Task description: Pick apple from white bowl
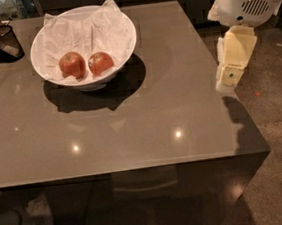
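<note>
Gripper [226, 81] is hanging just off the right edge of the counter [157, 128], about midway along it, pointing down. It is released. It is holding nothing of the task.

I am noting the white bowl [132, 35] sitting near the far left corner of the counter, lined with crumpled paper [82, 32]. Two fruits are lying side by side in it, close together. The apple [100, 63], squatter and more orange, is resting on the right; the rounder red apple [72, 64] is resting on its left. A black mesh cup [4, 42] is standing at the far left corner, apart from the bowl.

I am judging the pick as not yet begun. The apple is lying well apart from the gripper, to its left and toward the far edge. It is the nearer of the two fruits, so I am expecting a reach leftward across the counter and a descent over the bowl's right side.
</note>
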Motion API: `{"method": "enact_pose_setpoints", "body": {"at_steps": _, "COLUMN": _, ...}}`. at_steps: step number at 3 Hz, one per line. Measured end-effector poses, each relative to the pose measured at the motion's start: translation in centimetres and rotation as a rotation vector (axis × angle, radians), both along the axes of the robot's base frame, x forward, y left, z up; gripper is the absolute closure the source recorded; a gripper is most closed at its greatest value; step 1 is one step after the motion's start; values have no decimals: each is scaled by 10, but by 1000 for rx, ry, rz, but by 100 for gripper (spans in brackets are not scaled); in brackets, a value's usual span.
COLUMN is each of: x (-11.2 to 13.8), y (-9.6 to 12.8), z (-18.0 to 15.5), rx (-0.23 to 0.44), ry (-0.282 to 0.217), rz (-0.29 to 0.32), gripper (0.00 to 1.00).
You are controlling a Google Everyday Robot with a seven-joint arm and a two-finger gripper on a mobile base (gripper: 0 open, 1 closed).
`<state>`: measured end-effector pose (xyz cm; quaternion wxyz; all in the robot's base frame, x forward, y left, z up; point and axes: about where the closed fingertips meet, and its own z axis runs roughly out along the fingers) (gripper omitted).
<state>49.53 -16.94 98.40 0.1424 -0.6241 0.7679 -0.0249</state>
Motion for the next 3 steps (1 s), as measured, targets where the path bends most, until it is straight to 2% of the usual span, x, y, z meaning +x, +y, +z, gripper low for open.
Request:
{"method": "enact_pose_setpoints", "body": {"at_steps": 1, "x": 19, "y": 15, "z": 5, "rx": 60, "ry": -30, "rz": -15, "gripper": 0}}
{"method": "enact_pose_setpoints", "body": {"at_steps": 2, "x": 71, "y": 56, "z": 19, "rx": 113, "ry": -45, "rz": -6, "gripper": 0}}
{"method": "enact_pose_setpoints", "body": {"at_steps": 3, "x": 79, "y": 70, "z": 28, "rx": 127, "ry": -71, "rz": 21, "gripper": 0}}
